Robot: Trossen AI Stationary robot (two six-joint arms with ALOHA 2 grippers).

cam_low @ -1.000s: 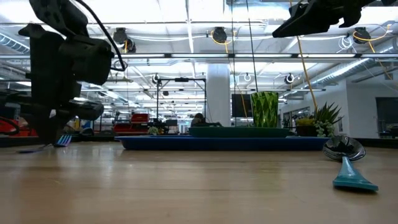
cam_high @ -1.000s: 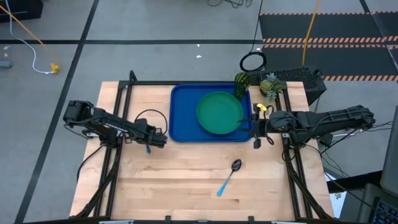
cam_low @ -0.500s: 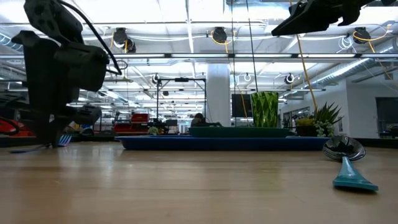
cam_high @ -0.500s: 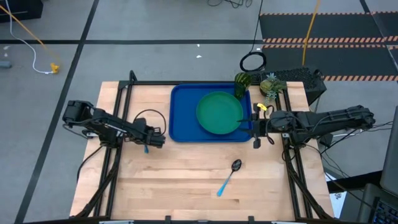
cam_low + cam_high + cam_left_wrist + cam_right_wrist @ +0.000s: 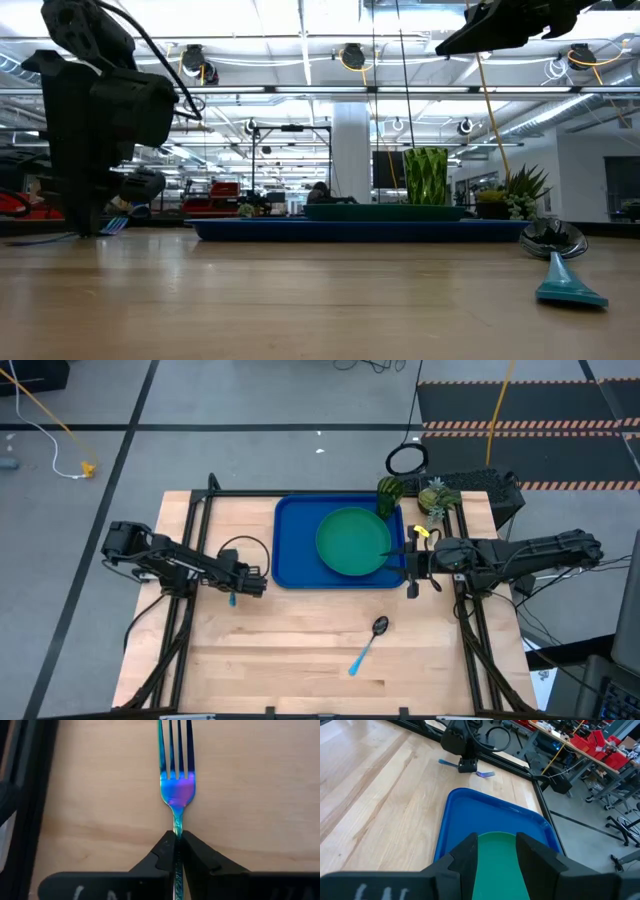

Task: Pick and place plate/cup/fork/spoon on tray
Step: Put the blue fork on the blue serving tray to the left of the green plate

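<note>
My left gripper (image 5: 241, 588) is at the table's left, shut on the light blue fork (image 5: 176, 790), which also shows in the right wrist view (image 5: 482, 773). The green plate (image 5: 353, 541) lies flat in the blue tray (image 5: 295, 545). The green cup (image 5: 388, 496) stands upright at the tray's far right corner. The spoon (image 5: 365, 644) lies flat on the table nearer the front, dark bowl (image 5: 380, 625) toward the tray. My right gripper (image 5: 412, 566) is open and empty, above the tray's right rim; its fingers (image 5: 465, 855) stand over the plate (image 5: 495, 860). My left gripper pinches the fork's thin neck (image 5: 176, 827), just behind the tines, between its two fingers. The fingers point down from above and lie across the fork. The tines (image 5: 115, 224) stick out level, on the table; the handle (image 5: 447, 763) runs out the other side.
A yellow-green pineapple-like toy (image 5: 432, 496) stands beyond the tray's far right corner. A black cable loop (image 5: 240, 552) lies by my left gripper. Black frame rails (image 5: 190, 560) run along both table sides. Bare wood (image 5: 280, 650) lies in front of the tray.
My left gripper has just shut on the fork, moving down a little, and the fork's tine end still lies on the table. My right arm has kept still.
</note>
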